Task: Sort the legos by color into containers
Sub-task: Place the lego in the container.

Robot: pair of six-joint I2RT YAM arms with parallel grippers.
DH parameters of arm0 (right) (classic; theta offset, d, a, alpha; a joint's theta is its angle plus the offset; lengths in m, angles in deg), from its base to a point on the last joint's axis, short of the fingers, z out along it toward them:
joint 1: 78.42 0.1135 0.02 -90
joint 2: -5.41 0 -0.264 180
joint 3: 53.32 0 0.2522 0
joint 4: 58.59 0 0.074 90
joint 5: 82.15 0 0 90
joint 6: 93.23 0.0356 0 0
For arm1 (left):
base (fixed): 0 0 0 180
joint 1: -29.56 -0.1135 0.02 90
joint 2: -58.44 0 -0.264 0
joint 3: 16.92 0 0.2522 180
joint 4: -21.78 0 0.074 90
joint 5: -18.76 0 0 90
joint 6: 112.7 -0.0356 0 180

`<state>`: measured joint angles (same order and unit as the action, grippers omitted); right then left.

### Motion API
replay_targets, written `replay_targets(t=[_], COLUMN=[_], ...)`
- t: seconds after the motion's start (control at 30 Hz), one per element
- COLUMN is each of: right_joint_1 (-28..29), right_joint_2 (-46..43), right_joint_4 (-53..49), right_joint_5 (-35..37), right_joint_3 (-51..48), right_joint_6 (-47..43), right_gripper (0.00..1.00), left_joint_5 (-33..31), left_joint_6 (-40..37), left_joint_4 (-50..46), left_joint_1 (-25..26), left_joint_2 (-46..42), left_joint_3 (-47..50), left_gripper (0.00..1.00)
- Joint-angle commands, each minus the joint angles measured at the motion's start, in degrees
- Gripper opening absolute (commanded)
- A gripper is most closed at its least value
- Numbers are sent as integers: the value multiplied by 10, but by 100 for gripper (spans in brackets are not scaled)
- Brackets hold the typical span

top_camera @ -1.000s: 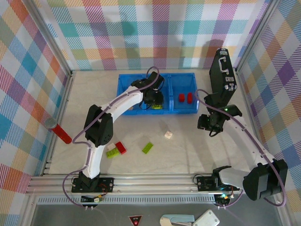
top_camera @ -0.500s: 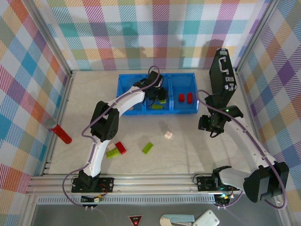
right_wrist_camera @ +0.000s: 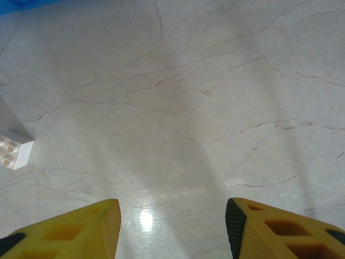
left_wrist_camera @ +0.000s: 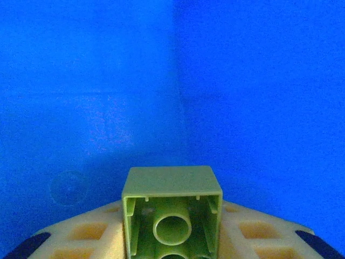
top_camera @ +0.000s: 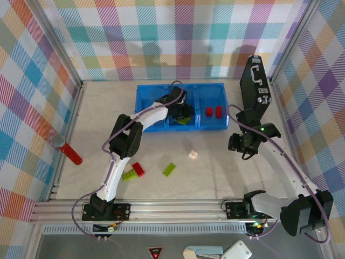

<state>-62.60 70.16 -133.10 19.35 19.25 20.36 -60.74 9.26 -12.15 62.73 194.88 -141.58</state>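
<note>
The blue tray (top_camera: 141,102) with its containers lies at the back of the table. My left gripper (top_camera: 180,112) reaches down into the middle compartment (left_wrist_camera: 242,81), shut on a lime green lego (left_wrist_camera: 172,210) whose hollow underside faces the left wrist camera. Two red legos (top_camera: 212,111) lie in the right compartment. On the table lie a white lego (top_camera: 192,155) (right_wrist_camera: 13,150), a green lego (top_camera: 169,169), a red lego (top_camera: 138,169) and another green lego (top_camera: 128,175). My right gripper (top_camera: 240,145) (right_wrist_camera: 172,216) hangs open over bare table, to the right of the white lego.
A black case (top_camera: 254,89) stands upright at the back right, close to my right arm. A red cylinder (top_camera: 70,153) lies near the left wall. Plaid walls close in the table on three sides.
My left arm has stretched further forward and its gripper has shifted a little deeper into the middle compartment with the green lego. The right arm has barely moved.
</note>
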Motion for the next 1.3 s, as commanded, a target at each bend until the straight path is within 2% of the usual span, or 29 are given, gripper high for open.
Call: replay_targets(t=[0.0, 0.23, 0.57, 1.27], right_joint_1=[3, 4, 3, 11], right_joint_2=[-7, -12, -17, 17], right_joint_4=[-14, -20, -20, 7], right_joint_5=[0, -1, -14, -64], right_joint_3=[-3, 4, 8, 16], right_joint_6=[12, 13, 18, 27], right_gripper=[55, 55, 55, 55], left_joint_5=[15, 16, 19, 13], left_joint_6=[10, 12, 11, -28], left_joint_4=[18, 22, 13, -48], left_joint_1=[-4, -4, -4, -5], left_joint_2=[13, 6, -21, -141], left_joint_3=[-10, -10, -10, 20], left_gripper=[40, 44, 44, 44])
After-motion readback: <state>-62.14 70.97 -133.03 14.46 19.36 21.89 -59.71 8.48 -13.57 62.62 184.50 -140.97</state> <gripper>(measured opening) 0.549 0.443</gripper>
